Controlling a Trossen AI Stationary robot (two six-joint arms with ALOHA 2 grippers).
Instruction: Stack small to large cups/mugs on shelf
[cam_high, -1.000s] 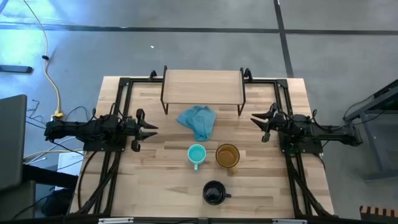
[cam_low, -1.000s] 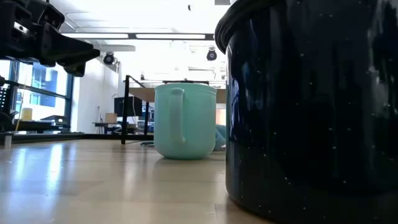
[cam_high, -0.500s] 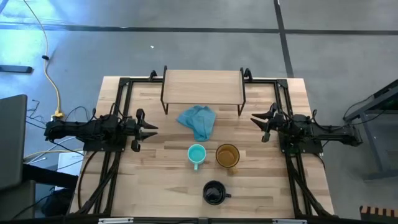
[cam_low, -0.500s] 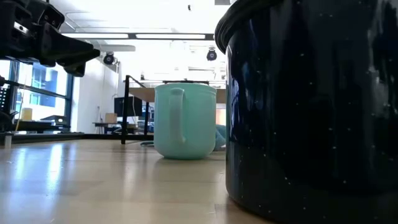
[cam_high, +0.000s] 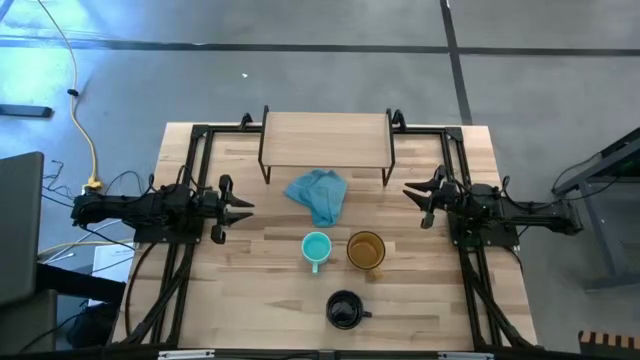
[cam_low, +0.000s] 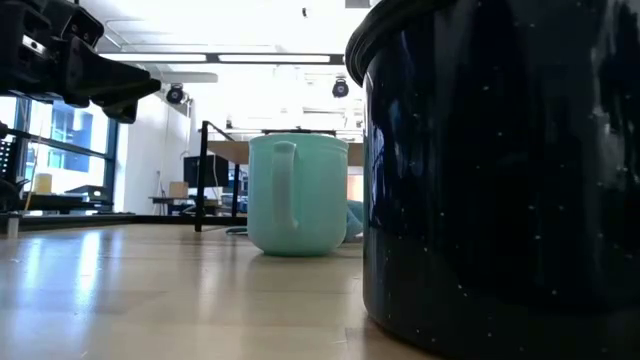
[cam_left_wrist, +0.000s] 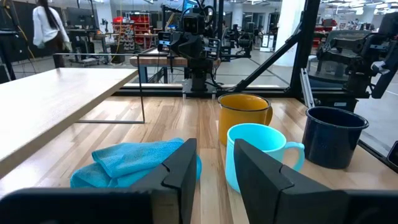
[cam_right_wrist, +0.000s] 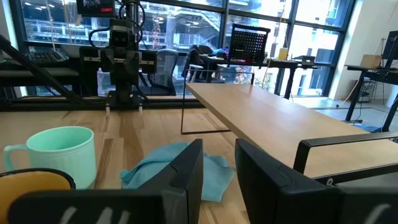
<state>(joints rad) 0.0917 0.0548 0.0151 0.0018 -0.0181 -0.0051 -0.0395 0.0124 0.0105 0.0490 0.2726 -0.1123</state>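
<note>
Three mugs stand upright on their bases on the wooden table: a small teal one (cam_high: 316, 248), an amber-yellow one (cam_high: 366, 250) to its right, and a black one (cam_high: 345, 310) nearer the front edge. The shelf (cam_high: 325, 140), a light-wood board on thin black legs, stands at the far edge with nothing on it. My left gripper (cam_high: 240, 208) hovers open at the table's left, pointing level toward the mugs. My right gripper (cam_high: 415, 192) hovers open at the right, also level. In the left wrist view the teal mug (cam_left_wrist: 258, 155) stands just beyond my fingertips.
A crumpled blue-teal cloth (cam_high: 318, 195) lies between the shelf and the mugs. Black frame rails (cam_high: 190, 170) run along both sides of the table. In the low view the black mug (cam_low: 500, 170) fills the right side, and the teal mug (cam_low: 297, 195) stands behind it.
</note>
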